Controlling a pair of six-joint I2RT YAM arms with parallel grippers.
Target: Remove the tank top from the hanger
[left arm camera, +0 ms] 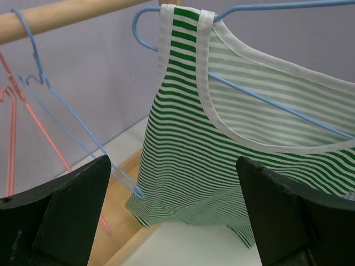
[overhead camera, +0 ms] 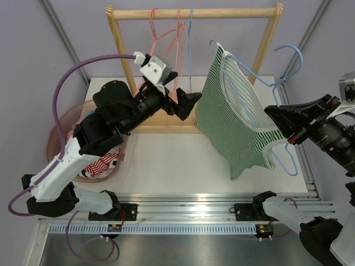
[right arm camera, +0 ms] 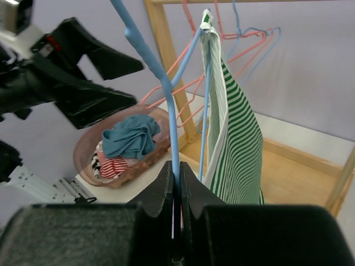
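Just right of centre in the top external view, the green-striped tank top (overhead camera: 233, 122) hangs slanted in the air on a blue hanger (overhead camera: 300, 62), whose hook is free to the right of the wooden rack (overhead camera: 194, 12) and not on its rail. The right gripper (overhead camera: 277, 124) reaches in from the right edge, where its arm is cut off. From above its fingers overlap the cloth and the grip is hard to read, but the right wrist view shows them pressed together on the hanger's blue wire (right arm camera: 172, 111), with the shirt (right arm camera: 238, 144) seen edge-on just beside it. The left gripper (overhead camera: 191, 106) sits at the centre of the frame, near the shirt's left edge, its jaws wide apart and holding nothing. In the left wrist view the striped front (left arm camera: 222, 160) fills the gap between the fingers (left arm camera: 72, 205). One strap loops over the bend of the hanger at the top of that view, and the wire (left arm camera: 277, 103) crosses the neckline; the other strap is out of frame. Pink hangers (overhead camera: 166, 36) and an empty blue hanger (overhead camera: 190, 33) hang on the rail. At the left, a pink basket (overhead camera: 61, 133) of clothes is mostly hidden behind the left arm.
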